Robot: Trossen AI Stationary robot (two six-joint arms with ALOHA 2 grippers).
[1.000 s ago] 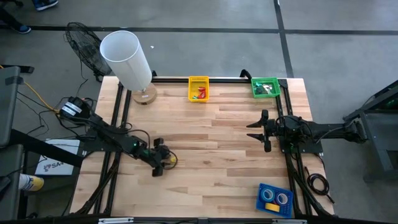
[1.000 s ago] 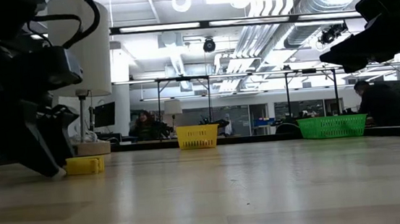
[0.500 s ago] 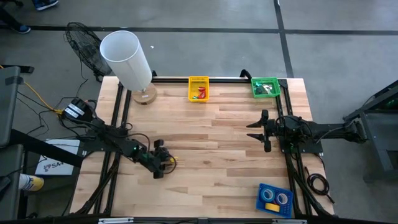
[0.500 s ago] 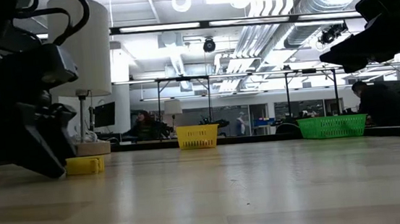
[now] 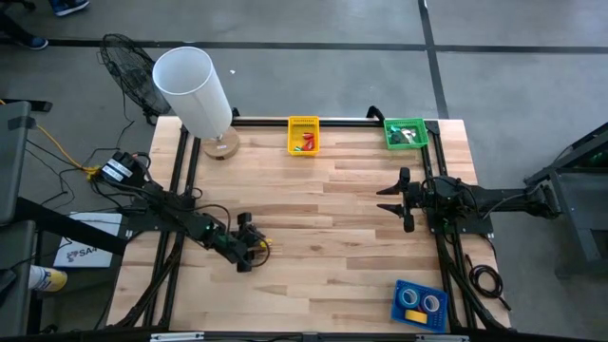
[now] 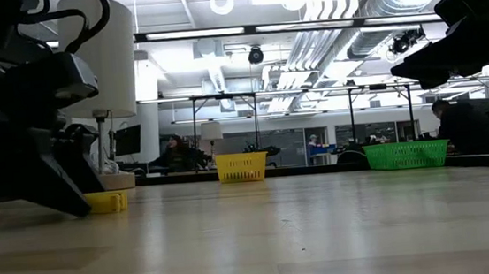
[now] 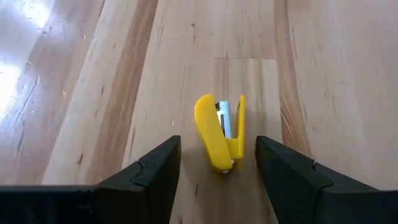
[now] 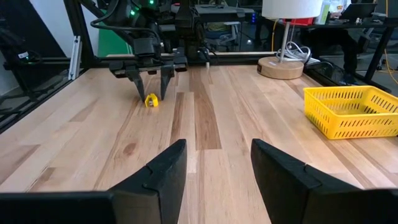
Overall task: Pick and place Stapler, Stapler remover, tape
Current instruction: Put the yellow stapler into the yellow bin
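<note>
My left claw (image 5: 255,249) sits low over the table's (image 5: 323,237) left half, its open jaws either side of the stapler (image 7: 221,132), which lies on the boards between the fingers (image 7: 149,174) without touching them. My right claw (image 5: 391,198) waits above the right half, jaws apart, well away from it. Along the far edge, one basket (image 5: 303,135) sits near the middle and a second basket (image 5: 405,133) at the right corner. A lamp (image 5: 195,93) stands at the far left corner. At the near right corner a tray (image 5: 419,304) holds the tape (image 5: 412,297) rolls.
</note>
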